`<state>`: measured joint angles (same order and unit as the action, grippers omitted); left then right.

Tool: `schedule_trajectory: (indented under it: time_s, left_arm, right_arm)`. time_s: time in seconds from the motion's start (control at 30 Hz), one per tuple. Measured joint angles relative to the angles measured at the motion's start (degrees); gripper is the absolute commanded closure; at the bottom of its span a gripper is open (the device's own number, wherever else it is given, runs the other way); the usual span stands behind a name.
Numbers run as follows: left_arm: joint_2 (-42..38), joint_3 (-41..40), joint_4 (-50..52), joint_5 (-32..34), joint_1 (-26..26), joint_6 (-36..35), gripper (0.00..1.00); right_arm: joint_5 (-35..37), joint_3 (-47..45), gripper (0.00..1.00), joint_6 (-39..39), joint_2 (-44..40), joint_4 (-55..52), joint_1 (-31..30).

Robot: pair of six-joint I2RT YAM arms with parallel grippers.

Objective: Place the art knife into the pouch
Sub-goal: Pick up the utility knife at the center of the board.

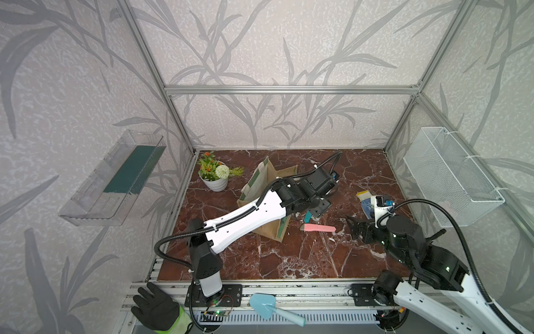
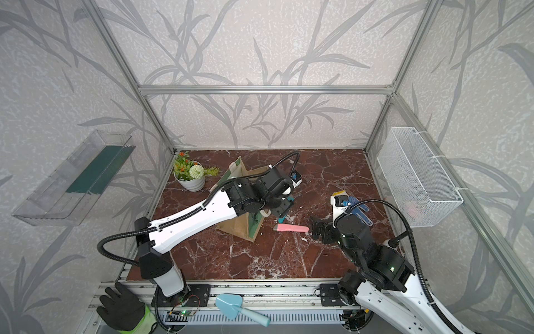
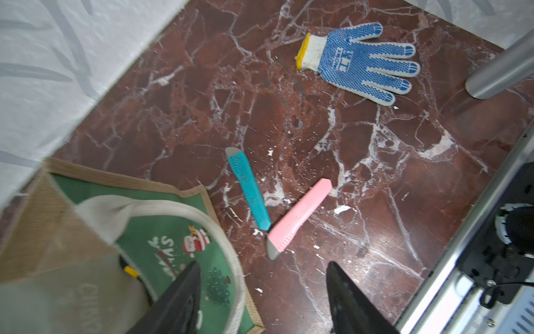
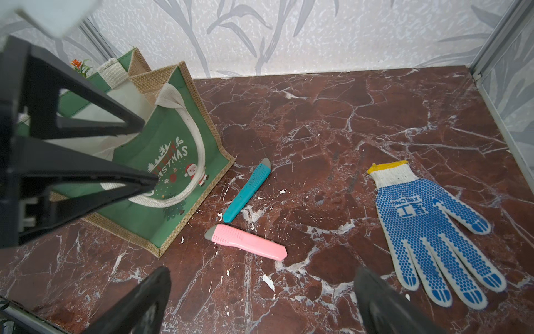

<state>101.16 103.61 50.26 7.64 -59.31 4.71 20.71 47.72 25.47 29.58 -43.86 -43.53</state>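
slim pink art knife (image 4: 245,242), woven jute pouch (image 4: 170,136), veined marble tabletop (image 4: 318,115)

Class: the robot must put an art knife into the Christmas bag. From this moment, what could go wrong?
1. The left gripper has its open jaws high above the knives, beside the pouch; a bump there might tip the pouch.
2. The teal knife and pink knife lie close together, so the open right gripper may knock one while taking the other.
3. The left arm reaches over the pouch, perhaps crowding the drop.
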Motion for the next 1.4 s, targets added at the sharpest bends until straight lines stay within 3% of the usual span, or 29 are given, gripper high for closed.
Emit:
schedule_trajectory:
  time_s: [0.4,0.63,0.93,1.4]
  left_arm:
    - [5.2,-12.1,-5.4,-8.0,-0.4,0.9,0.45]
    - [7.9,-14.6,-7.1,-5.6,-1.6,0.3,0.52]
    - [9.7,-18.9,-10.2,-2.9,-2.9,-2.3,0.53]
    - [16.2,-18.8,-12.0,0.3,-3.5,-6.6,0.56]
  right_arm:
    - [1.6,-0.4,0.01,1.0,-3.5,-2.1,0.0]
    - [1.6,-1.1,0.01,1.2,-3.1,-2.5,0.0]
    - [2.5,-1.1,0.01,1.9,-3.2,-2.7,0.0]
    - [4.5,-1.1,0.01,2.2,-4.3,-2.9,0.0]
